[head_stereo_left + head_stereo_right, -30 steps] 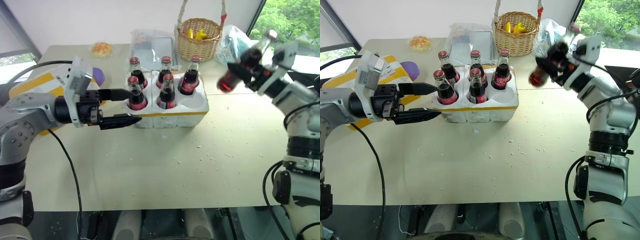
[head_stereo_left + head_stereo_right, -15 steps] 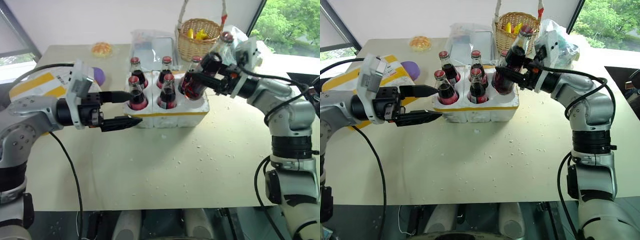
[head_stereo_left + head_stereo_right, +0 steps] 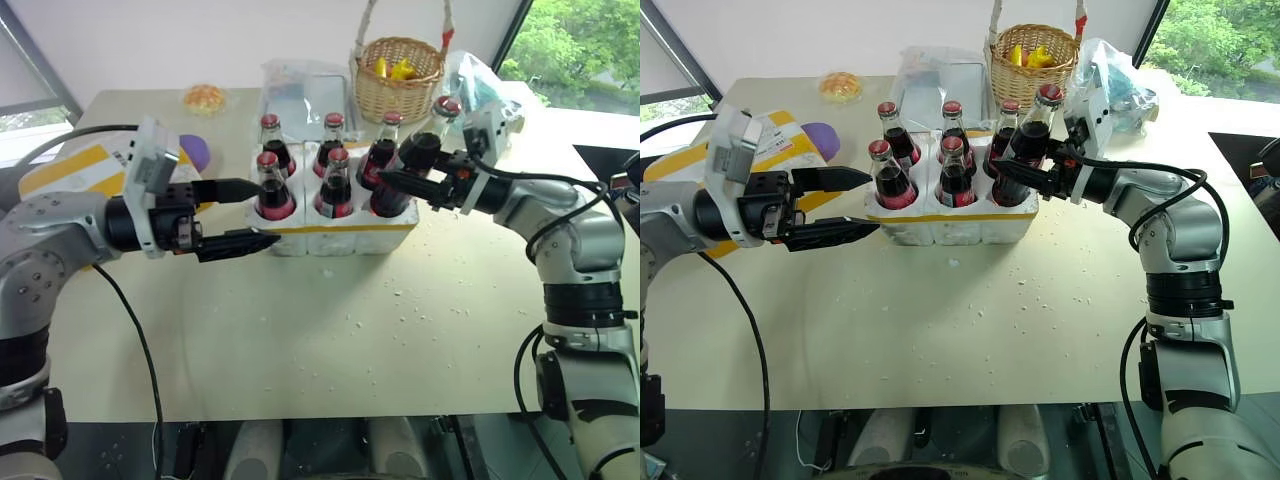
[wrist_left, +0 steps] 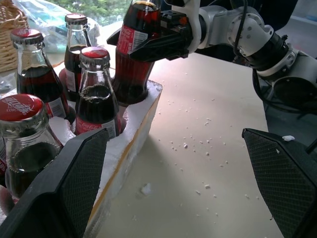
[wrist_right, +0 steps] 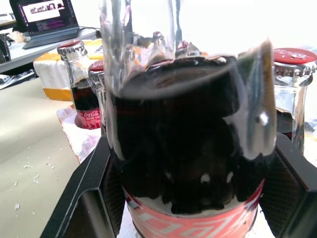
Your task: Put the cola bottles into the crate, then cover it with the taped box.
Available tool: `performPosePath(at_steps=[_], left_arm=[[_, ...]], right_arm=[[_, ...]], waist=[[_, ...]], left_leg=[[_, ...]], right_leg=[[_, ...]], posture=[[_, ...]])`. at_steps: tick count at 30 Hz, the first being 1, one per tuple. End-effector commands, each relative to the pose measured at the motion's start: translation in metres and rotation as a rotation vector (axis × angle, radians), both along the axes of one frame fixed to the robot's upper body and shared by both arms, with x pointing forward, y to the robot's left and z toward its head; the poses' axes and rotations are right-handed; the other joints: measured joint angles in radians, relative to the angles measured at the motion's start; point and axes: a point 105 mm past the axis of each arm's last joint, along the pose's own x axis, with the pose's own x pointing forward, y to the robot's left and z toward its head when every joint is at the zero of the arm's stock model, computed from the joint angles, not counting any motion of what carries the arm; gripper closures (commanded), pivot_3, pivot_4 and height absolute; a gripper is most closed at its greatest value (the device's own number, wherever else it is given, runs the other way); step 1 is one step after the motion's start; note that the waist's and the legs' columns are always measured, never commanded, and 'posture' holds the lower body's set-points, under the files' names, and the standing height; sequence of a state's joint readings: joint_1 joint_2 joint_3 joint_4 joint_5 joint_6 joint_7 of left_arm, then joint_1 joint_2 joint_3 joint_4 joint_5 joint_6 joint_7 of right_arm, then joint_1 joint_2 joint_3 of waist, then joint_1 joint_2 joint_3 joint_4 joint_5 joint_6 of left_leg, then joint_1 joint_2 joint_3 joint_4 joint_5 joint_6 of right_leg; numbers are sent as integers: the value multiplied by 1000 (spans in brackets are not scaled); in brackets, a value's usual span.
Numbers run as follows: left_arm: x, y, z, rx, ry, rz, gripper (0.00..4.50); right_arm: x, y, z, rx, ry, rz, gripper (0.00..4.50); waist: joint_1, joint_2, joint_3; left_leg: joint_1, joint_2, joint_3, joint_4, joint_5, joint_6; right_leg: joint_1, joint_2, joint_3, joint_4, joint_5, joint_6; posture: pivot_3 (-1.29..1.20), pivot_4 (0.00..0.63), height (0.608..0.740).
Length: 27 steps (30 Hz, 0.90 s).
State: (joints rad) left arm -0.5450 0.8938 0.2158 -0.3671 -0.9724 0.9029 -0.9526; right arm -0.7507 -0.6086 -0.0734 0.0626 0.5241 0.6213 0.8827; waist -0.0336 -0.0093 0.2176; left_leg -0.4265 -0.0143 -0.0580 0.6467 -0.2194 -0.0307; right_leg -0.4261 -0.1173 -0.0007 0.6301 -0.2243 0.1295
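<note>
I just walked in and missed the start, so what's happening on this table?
The right gripper is shut on a cola bottle, tilted, with its base at the front right well of the crate. Five other bottles stand in the other wells. The left gripper hangs open beside the crate's left end. The taped box lies behind the left arm, not yet used.

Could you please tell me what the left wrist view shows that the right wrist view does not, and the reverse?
Left wrist view alone: the right claw with its arm behind, and scattered white crumbs on the table. Right wrist view alone: an open laptop and the taped box. Both: the held cola bottle, other cola bottles and the crate.
</note>
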Motion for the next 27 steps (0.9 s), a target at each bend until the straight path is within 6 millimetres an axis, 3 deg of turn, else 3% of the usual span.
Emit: performPosePath(at_steps=[1, 7, 9, 11, 15, 20, 23, 27], left_arm=[[-4, -1, 11, 0, -61, -14, 0], [-2, -3, 13, 2, -65, -18, 0], [-2, -3, 14, 2, -68, -19, 0], [-2, -3, 14, 2, -70, -19, 0], [-3, -1, 13, 2, -70, -12, 0], [-3, 5, 10, 13, -70, 25, 0], [0, 19, 8, 28, -78, 114, 0], [8, 58, -3, 108, -104, 344, 0]], right_arm=[[2, 4, 4, -80, -91, -19, 1717], [11, 17, -21, -174, -60, -27, 1717], [13, 21, -27, -186, -47, -22, 655], [13, 23, -30, -168, -26, -11, 69], [14, 22, -27, -142, -12, -12, 69], [13, 9, -9, -90, -31, -39, 69], [6, -12, 8, -83, -62, -50, 69], [-17, -44, 32, -112, -98, -41, 69]], waist=[[0, 0, 0], [-1, 0, 0], [-2, -1, 0], [-2, -1, -1], [-6, -1, -1], [-6, -1, -1], [-5, -1, 0], [-2, -1, 0]], left_leg=[[0, 0, 0, 0, 0, 0], [0, 0, 0, 0, 0, 0], [0, 0, 0, 0, 0, 0], [0, 0, 0, 0, 0, 0], [1, 0, 0, 0, 0, 0], [1, 0, 0, 0, 0, 0], [0, 0, 0, 0, 0, 0], [0, 0, 0, 0, 0, 0]], right_leg=[[0, 0, 0, 0, 0, 0], [0, 0, 0, 0, 0, 0], [0, 0, 0, 0, 0, 0], [0, 0, 0, 0, 0, 0], [0, 0, 0, 1, 0, 0], [0, 0, 0, 1, 0, 0], [0, 0, 0, 1, 0, 0], [0, 0, 0, 0, 0, 0]], posture=[[0, 150, 737], [0, 150, 737], [0, 150, 737], [0, 150, 737], [0, 150, 737], [0, 150, 737], [0, 150, 737], [0, 150, 737]])
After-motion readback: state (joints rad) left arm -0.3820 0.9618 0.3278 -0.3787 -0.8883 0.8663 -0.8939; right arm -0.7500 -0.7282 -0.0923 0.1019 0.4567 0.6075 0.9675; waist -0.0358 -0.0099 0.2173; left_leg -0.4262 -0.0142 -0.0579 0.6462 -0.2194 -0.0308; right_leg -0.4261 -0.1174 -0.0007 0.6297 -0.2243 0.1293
